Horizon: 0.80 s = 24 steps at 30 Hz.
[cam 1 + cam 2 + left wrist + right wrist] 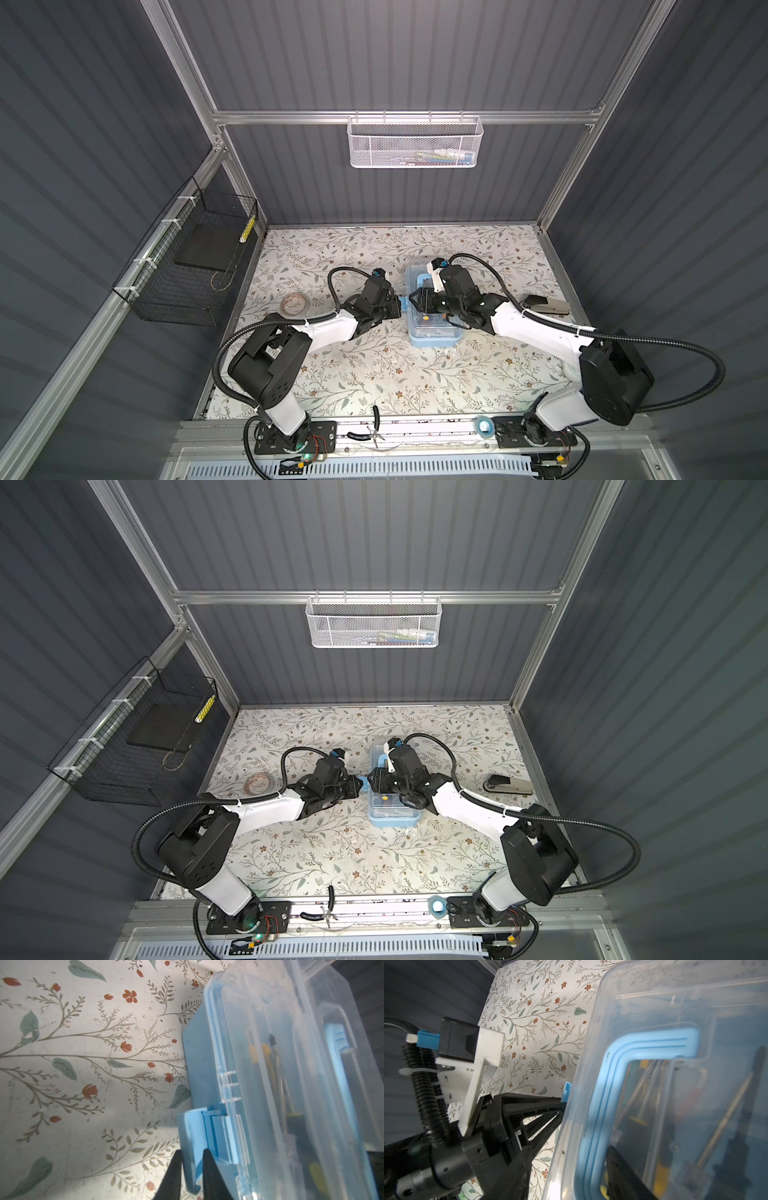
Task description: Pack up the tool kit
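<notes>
Pinched with the left gripper (pixel 192 1159), jaws narrow, on the light-blue latch (pixel 192 1132) of the tool kit box (pixel 434 332), one black finger on each face of the flap. Found this latch on the 9 o'clock long side of the box in both top views, so the box directly at 3 o'clock from that gripper, joined to it through the latch only. Noted the long axis of the box from 12 to 6 o'clock, near the middle of the flowered table (pixel 374 374). Saw the clear lid (pixel 270 1012) lying down over the base, with slim screwdrivers (pixel 272 1047) inside (blurred, not possible to count). Found the right gripper (pixel 417 305) over the lid, reaching in from 3 o'clock, jaws about half apart, gripping nothing visible; could not tell if pressing. Judged the flap not yet snapped, standing out from the lid edge. Judged the coming move as a short swing of the flap toward 3 o'clock, over the lid rim, with the left arm clearly nearer for this.
</notes>
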{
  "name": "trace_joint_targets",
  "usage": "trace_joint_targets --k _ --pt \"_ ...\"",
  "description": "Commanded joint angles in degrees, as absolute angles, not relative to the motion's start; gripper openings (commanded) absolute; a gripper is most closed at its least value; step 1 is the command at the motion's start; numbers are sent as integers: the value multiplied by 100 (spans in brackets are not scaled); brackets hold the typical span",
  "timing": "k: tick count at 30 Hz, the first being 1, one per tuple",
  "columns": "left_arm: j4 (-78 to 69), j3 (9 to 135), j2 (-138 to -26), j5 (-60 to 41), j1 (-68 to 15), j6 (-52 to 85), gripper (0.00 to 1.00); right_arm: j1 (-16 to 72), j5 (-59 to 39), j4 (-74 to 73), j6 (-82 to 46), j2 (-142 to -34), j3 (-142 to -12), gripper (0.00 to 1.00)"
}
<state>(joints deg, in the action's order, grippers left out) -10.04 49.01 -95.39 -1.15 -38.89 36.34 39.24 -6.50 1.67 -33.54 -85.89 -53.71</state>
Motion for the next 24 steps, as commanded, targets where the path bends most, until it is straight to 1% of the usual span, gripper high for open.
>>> trace_joint_targets --k 1,7,10,12,14,19,24 --pt "-1188 4923 -9684 -350 -3859 3499 22 3933 -752 777 -3371 -8886 -5201 58" --pt "-1310 4889 -9799 -458 -3793 3578 23 3929 -755 780 -3355 -8883 -5179 58" --pt "-1449 4844 -9826 -536 -3753 3682 20 3931 -737 790 -3353 -8873 -5175 58" --pt "-1485 4810 -9786 -519 -3722 3711 14 3929 -721 782 -3350 -8860 -5159 58" --pt "-1485 4781 -9735 -571 -3677 3769 11 3928 -712 780 -3340 -8842 -5158 58" --pt "-1476 4767 -9551 -900 -3529 3885 11 3927 -702 784 -3340 -8807 -5147 58" --pt "-1272 4816 -9300 -1026 -3487 3910 11 3921 -729 757 -3363 -8808 -5139 59"
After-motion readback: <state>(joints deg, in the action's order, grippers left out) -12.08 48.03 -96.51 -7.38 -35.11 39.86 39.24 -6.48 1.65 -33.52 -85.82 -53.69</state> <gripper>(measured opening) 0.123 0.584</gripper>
